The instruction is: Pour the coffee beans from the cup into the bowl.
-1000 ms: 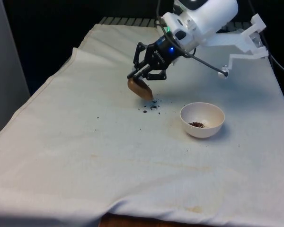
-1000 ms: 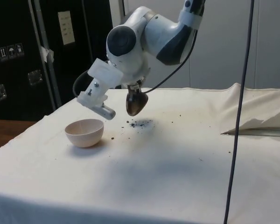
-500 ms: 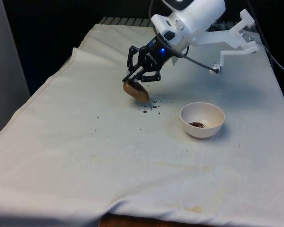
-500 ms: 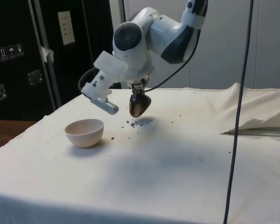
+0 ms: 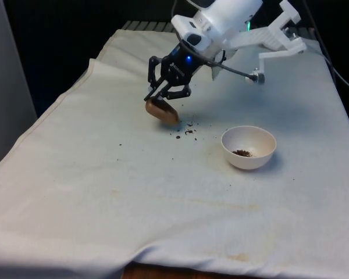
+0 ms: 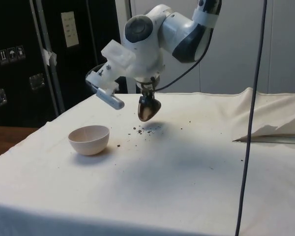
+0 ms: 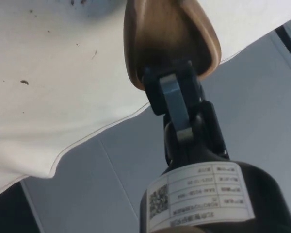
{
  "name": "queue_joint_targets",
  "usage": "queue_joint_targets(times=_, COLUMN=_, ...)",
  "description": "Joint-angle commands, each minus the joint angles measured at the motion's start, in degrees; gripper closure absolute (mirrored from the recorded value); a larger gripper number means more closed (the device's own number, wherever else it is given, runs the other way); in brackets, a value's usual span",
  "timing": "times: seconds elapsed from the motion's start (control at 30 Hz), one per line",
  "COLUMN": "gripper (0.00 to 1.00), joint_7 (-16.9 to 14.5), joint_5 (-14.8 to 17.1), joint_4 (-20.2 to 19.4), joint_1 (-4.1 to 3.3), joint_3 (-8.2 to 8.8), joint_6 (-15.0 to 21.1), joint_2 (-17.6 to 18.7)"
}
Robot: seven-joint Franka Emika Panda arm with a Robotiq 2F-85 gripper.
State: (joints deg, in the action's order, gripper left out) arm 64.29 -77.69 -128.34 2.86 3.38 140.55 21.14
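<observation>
My black gripper (image 5: 163, 100) is shut on a brown cup (image 5: 161, 111), holding it tipped on its side a little above the cloth. The same cup (image 6: 147, 109) hangs under the gripper (image 6: 147, 96) in the side view. In the wrist view the cup (image 7: 169, 36) sits clamped at its rim by one finger (image 7: 173, 99). A white bowl (image 5: 249, 147) with a few coffee beans (image 5: 241, 153) in it stands towards the front view's right of the cup. Spilled beans (image 5: 187, 131) lie scattered on the cloth between cup and bowl. The bowl (image 6: 89, 139) stands apart from the cup.
Stray beans (image 6: 145, 130) dot the white cloth under the cup. A fold of the cloth (image 6: 270, 132) rises at the far edge in the side view. A black cable (image 6: 250, 118) hangs down in front of that view.
The gripper has carried the cup towards the front view's left and slightly down, away from the bowl and the spilled beans. The bowl has not moved.
</observation>
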Motion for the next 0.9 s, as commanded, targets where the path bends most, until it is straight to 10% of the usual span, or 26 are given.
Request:
queue_joint_targets(times=0.0, gripper=1.0, joint_7=-1.2, joint_5=0.9, joint_4=-0.6, joint_1=0.63, joint_3=0.06, joint_6=1.3, joint_2=-0.5)
queue_joint_targets(times=0.87, gripper=1.0, joint_7=-10.6, joint_5=11.8, joint_4=-2.6, joint_1=0.63, joint_3=3.9, joint_6=7.1, joint_2=-1.6)
